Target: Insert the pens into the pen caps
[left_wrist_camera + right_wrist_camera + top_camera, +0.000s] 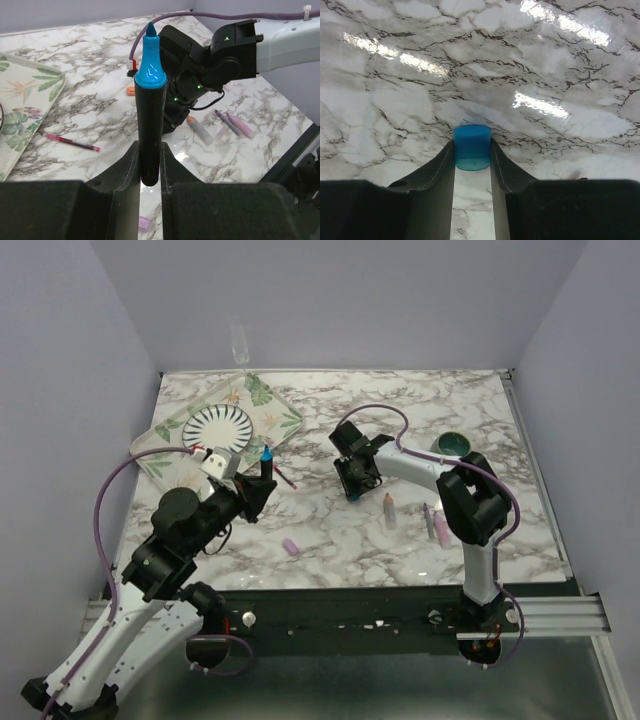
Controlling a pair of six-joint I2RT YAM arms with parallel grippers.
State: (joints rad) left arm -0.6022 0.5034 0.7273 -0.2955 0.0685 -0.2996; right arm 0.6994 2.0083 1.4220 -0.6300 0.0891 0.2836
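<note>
Light purple cap (291, 545) lies loose on the marble table (330, 540), nearest the arm bases. Just past it, the left gripper (257, 492) is clamped on the lower black body of the blue-tipped marker (149, 110). The marker stands upright with its tip up and uncapped.

To the right, flat on the table: grey marker with orange tip (389, 510), a thin purple pen (427, 514) and the pink-purple marker (439, 527) (the last two are side by side).

Right gripper (353, 488) points down at the table, much lower than the left one and apart from it. Its fingers pinch the blue cap (472, 147), one on each side. I can't tell whether the cap touches the surface.

Thin red pen (283, 476) lies just beyond the left gripper, near the tray's edge. Orange cap (130, 91) is on the table behind the held marker, seen from the left wrist only.

Further back: leaf-print tray (270, 405) with a striped plate (217, 425), and a teal mug (456, 445) on the right.
</note>
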